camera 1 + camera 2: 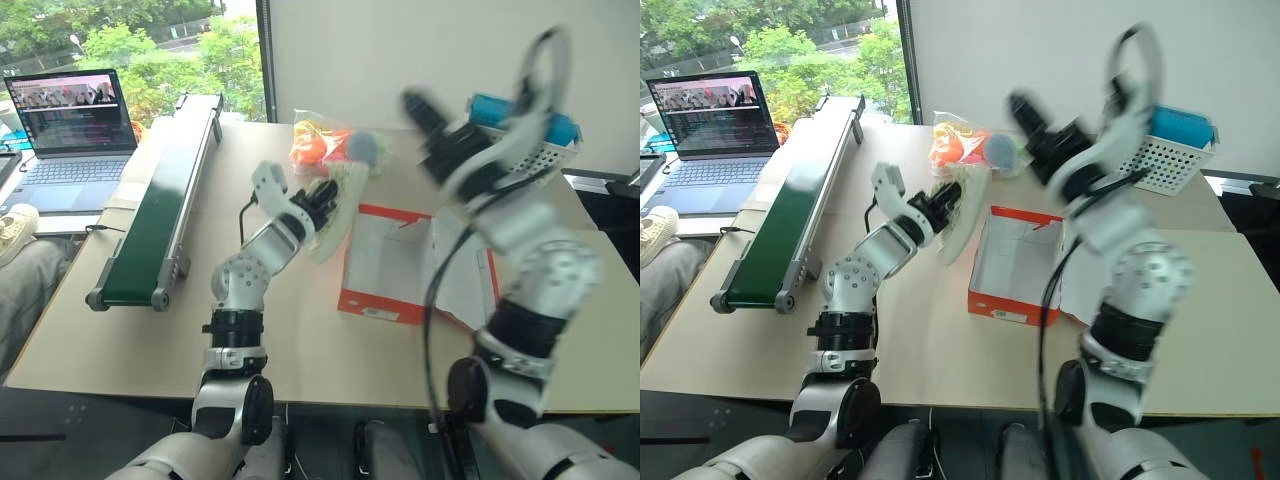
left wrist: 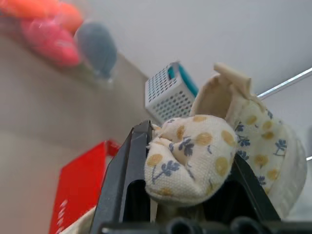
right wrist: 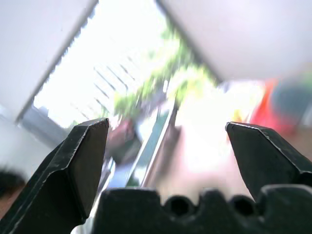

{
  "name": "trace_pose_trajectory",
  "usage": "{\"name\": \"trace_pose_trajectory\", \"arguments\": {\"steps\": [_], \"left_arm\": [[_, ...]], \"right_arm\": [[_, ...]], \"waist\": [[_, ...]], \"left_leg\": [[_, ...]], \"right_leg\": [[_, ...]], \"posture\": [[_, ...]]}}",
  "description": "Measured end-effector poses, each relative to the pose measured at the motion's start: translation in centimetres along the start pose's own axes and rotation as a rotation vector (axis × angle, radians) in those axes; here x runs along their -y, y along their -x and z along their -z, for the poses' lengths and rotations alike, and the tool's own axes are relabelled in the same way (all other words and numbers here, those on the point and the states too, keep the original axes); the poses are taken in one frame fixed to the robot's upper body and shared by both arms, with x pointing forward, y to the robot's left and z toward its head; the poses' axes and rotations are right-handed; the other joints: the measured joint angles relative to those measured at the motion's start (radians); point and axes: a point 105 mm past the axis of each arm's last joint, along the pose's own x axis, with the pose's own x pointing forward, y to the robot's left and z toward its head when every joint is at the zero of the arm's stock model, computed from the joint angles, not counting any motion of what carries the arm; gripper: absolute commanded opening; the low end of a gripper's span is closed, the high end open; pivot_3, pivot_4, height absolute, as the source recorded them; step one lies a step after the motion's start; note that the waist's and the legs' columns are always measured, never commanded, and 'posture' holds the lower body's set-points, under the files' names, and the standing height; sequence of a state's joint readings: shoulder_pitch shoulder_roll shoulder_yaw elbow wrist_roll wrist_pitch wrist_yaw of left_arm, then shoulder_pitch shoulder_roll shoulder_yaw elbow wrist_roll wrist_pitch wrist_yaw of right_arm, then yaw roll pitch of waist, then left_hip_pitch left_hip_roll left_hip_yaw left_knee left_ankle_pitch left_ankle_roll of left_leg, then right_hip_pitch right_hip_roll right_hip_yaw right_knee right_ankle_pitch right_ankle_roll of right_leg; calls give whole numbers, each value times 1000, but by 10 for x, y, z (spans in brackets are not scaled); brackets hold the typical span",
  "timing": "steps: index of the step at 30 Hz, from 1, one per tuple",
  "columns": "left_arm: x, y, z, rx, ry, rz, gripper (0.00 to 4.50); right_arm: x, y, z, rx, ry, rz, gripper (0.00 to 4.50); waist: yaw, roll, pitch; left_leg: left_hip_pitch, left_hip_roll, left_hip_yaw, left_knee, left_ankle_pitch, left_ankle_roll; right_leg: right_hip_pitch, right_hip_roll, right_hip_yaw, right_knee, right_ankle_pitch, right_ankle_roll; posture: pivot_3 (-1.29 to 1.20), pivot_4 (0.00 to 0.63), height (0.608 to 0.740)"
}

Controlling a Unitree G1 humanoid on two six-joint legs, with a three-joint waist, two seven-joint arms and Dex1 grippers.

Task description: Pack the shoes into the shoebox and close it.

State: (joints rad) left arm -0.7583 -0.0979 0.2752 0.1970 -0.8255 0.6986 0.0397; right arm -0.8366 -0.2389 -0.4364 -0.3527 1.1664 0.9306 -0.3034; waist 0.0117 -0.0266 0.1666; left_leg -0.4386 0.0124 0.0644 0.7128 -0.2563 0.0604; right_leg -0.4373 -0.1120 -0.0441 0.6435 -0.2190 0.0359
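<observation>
Left eye: left tool (image 1: pixel 322 203) clamped on a cream shoe (image 1: pixel 338 215), held just left of the open orange shoebox (image 1: pixel 385 262) on the surface (image 1: pixel 150 340).
Left wrist: floral lining pinched between fingers (image 2: pixel 127 175).
Right wrist: right tool (image 3: pixel 168 141) spread wide, empty.

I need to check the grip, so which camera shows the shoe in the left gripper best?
The left wrist view: the shoe sits close up, pinched by the left gripper. Both eye views show it smaller, beside the shoebox.
</observation>
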Motion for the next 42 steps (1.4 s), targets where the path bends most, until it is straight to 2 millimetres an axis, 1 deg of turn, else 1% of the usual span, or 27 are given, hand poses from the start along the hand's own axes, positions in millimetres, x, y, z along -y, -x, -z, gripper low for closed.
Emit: {"name": "trace_pose_trajectory", "arguments": {"steps": [1, 2, 4, 5, 6, 10, 14, 18, 23, 25, 27, 31, 35, 39, 41, 42], "left_arm": [[-1, 0, 1, -3, 3, -5, 1273], [-1, 0, 1, -2, 3, -5, 1273], [1, 0, 2, -8, -1, 4, 1273], [2, 0, 2, -9, -1, 5, 1273], [2, 0, 2, -8, -1, 5, 1273], [2, 0, 2, -7, -1, 4, 1273], [2, 0, 2, -8, -3, 1, 1273], [1, 0, 2, -7, -3, -1, 1273], [1, 0, 2, -6, -3, -2, 1273], [2, 0, 2, -8, -5, -1, 1273], [2, 0, 2, -8, -5, -1, 1273], [2, 0, 2, -7, -6, -1, 1273], [2, 0, 2, -8, -10, -5, 1273], [2, -1, 3, -10, -12, -8, 1273], [1, 0, 3, -10, -12, -10, 1209], [1, 0, 3, -10, -11, -11, 1209]], "right_arm": [[-2, 5, 1, -11, 28, -15, 4500], [-2, 9, 10, -47, 37, -26, 4500], [6, 21, 45, -189, 56, -12, 4500], [10, 25, 58, -243, 63, 4, 4500], [14, 28, 66, -282, 72, 19, 4500], [22, 28, 80, -336, 131, 80, 4500], [36, 24, 100, -399, 139, 160, 4500], [39, 21, 109, -416, 124, 189, 4500], [32, 12, 127, -446, 63, 183, 4500], [26, 7, 130, -446, 48, 166, 4500], [24, 5, 130, -444, 50, 165, 4500], [38, 3, 141, -480, 63, 223, 4500], [50, -3, 149, -481, 55, 255, 4500], [54, -5, 153, -476, 51, 262, 4500], [54, -6, 154, -472, 50, 260, 3996], [53, -6, 154, -471, 46, 254, 3837]], "waist": [[-1, 0, 0], [-6, 0, 0], [-11, 0, 0], [-12, 0, 0], [-13, 0, 0], [-11, 0, 0], [-11, 0, 0], [-9, 0, 0], [-10, 0, 0], [-11, 0, 0], [-11, 0, 0], [-9, 0, 0], [-12, 0, 0], [-13, 0, 0], [-13, 0, 0], [-13, 0, 0]], "left_leg": [[-1, 0, 0, 0, 0, 0], [0, 1, 0, 0, 0, 0], [0, 1, 1, 0, 0, 0], [0, 0, 2, 0, 0, 0], [0, 0, 2, 0, 0, 0], [0, 0, 2, 0, 1, 1], [-1, 0, 2, 0, 1, 1], [-1, 0, 2, 0, 1, 1], [-1, 0, 2, 0, 2, 1], [-1, 0, 2, 0, 2, 1], [-1, 0, 2, 0, 1, 1], [-1, 0, 2, 0, 1, 1], [-1, 0, 2, 0, 2, 0], [-1, 0, 2, 0, 2, 0], [-1, 0, 2, 0, 2, 0], [-1, 0, 2, 0, 2, 0]], "right_leg": [[0, 1, 0, 0, 0, 0], [0, 1, 1, 0, 0, 0], [-1, 1, 2, 0, 0, 0], [-2, 0, 2, -1, 0, 0], [-2, 0, 3, -1, 0, 0], [-2, 0, 3, -1, 1, 0], [-2, 0, 3, -2, 1, 0], [-2, 0, 3, -2, 1, 0], [-2, 0, 3, -2, 2, 0], [-2, 0, 3, -1, 2, 0], [-2, 0, 3, -1, 2, 0], [-2, 0, 3, -1, 2, 1], [-2, 1, 3, -1, 2, 1], [-2, 1, 3, 0, 2, 1], [-2, 0, 3, 2, 2, 1], [-2, 1, 3, 2, 2, 1]], "posture": [[0, 150, 705], [0, 150, 705], [0, 150, 705], [0, 150, 705], [0, 150, 705], [0, 150, 705], [0, 150, 705], [0, 150, 705], [0, 150, 705], [0, 150, 705], [0, 150, 705], [0, 150, 705], [0, 150, 705], [0, 150, 705], [0, 150, 705], [0, 150, 705]]}}
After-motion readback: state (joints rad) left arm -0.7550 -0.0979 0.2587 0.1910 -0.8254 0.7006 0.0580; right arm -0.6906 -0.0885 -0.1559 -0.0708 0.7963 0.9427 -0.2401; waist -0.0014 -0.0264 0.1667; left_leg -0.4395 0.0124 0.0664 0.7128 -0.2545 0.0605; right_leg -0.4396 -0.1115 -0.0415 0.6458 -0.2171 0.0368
